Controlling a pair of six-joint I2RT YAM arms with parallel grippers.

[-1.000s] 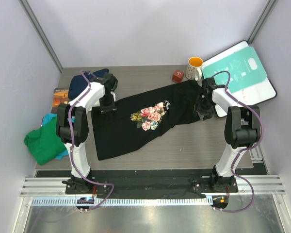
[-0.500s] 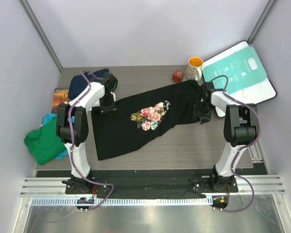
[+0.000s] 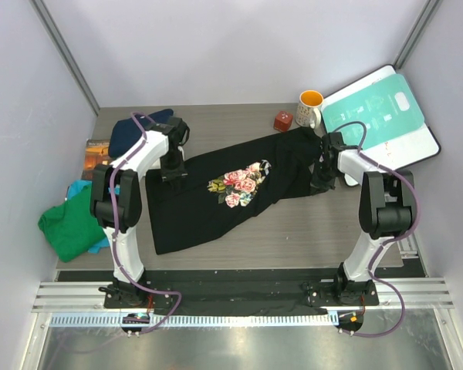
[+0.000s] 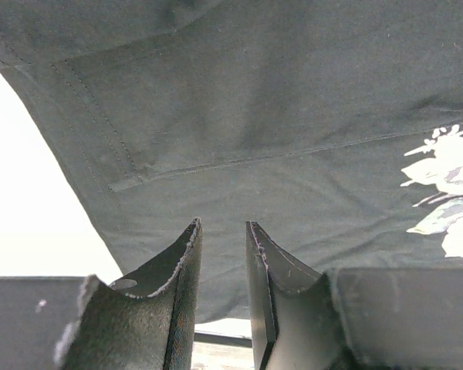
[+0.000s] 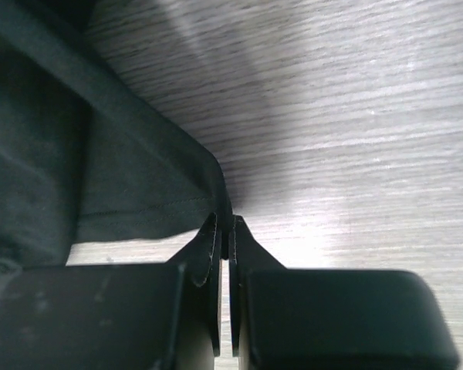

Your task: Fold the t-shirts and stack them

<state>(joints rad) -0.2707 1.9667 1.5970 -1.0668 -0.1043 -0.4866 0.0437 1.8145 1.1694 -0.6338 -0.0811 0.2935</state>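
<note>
I see the right gripper (image 5: 224, 222) pinched closed on a stitched edge at the right end of the black rose-print t-shirt (image 3: 208, 212), down at the table (image 3: 316, 231). The left gripper (image 4: 222, 227) is over the shirt's far-left part with its jaws narrow; I can't tell if cloth is caught. The shirt lies spread diagonally mid-table.

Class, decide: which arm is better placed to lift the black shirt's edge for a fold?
Probably the right: the right tool is shut on the hem of the black shirt, while the left tool shows a gap over flat cloth.
</note>
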